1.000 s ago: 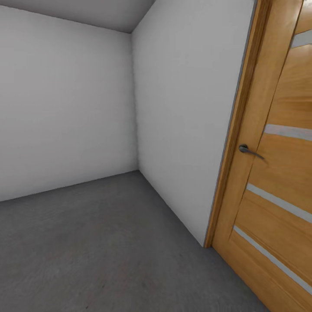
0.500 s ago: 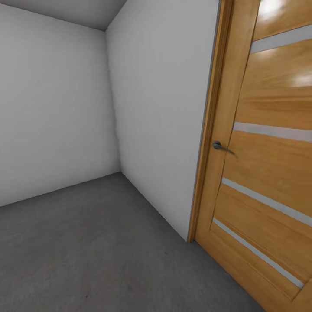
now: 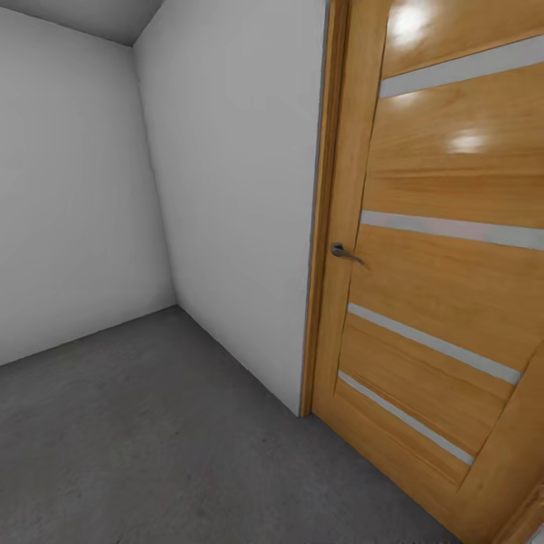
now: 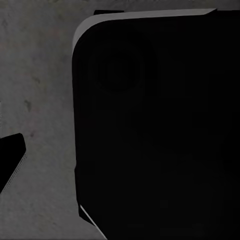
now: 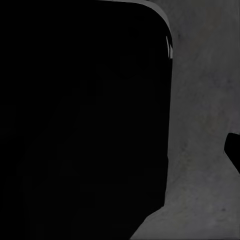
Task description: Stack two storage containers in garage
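The two storage containers are out of view. I am in the garage: pale grey walls (image 3: 227, 189) meet in a corner above the dark grey concrete floor (image 3: 151, 438). The left wrist view looks down at that floor (image 4: 40, 100) beside a large black body part of the robot (image 4: 155, 125), with one dark fingertip (image 4: 11, 157) at the picture's edge. The right wrist view has the same black body (image 5: 80, 120), the floor (image 5: 205, 100) and a dark fingertip (image 5: 234, 150) at the edge. Too little of either gripper is visible to tell how the jaws stand.
A shut wooden door (image 3: 438, 264) with pale horizontal stripes and a grey lever handle (image 3: 344, 252) stands close on the right in its wood frame (image 3: 325, 227). The wall beside it runs back to the corner at the left.
The head camera has turned to the right: the door now takes up more of the picture and the wall corner has slid to the left.
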Motion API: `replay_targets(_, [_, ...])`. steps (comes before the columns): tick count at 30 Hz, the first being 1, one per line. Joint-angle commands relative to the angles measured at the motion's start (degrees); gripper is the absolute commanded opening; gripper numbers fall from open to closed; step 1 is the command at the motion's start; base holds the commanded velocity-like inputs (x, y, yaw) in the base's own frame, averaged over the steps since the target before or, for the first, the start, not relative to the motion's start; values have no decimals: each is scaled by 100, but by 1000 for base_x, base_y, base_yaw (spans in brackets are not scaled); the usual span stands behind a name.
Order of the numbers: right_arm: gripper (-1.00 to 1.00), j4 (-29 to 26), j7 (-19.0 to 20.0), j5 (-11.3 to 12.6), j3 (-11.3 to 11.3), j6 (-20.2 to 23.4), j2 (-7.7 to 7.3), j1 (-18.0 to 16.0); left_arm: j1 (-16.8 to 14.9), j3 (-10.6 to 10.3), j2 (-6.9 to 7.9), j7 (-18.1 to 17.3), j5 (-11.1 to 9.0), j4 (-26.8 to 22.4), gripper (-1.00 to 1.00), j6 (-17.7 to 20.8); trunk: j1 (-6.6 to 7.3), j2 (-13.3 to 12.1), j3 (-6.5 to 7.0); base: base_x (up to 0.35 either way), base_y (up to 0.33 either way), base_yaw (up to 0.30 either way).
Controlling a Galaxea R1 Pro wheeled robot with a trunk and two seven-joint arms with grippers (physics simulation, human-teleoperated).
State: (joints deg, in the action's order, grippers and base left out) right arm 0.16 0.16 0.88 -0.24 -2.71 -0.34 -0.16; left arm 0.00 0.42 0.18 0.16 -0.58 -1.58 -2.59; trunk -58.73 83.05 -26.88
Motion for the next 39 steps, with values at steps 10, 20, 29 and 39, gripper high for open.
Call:
replay_targets(10, [100,2,5,8,-2,-19,-10,-2,0,25,-8,-31,-14,8,100,4,0,2,-4,0,0,-294])
replay_targets(20, [100,2,-55,-62,45,-18,-26,-2,0,34,-5,-34,-62,8,100,-3,0,2,-4,0,0,-73])
replay_targets(29, [100,2,-60,-70,47,-46,-32,-2,0,20,-7,-42,-91,8,100,3,0,2,-4,130,0,-1])
replay_targets(39, [100,2,-68,-19,19,-64,-31,-2,0,19,-6,-42,-92,8,100,4,0,2,-4,311,2,-8])
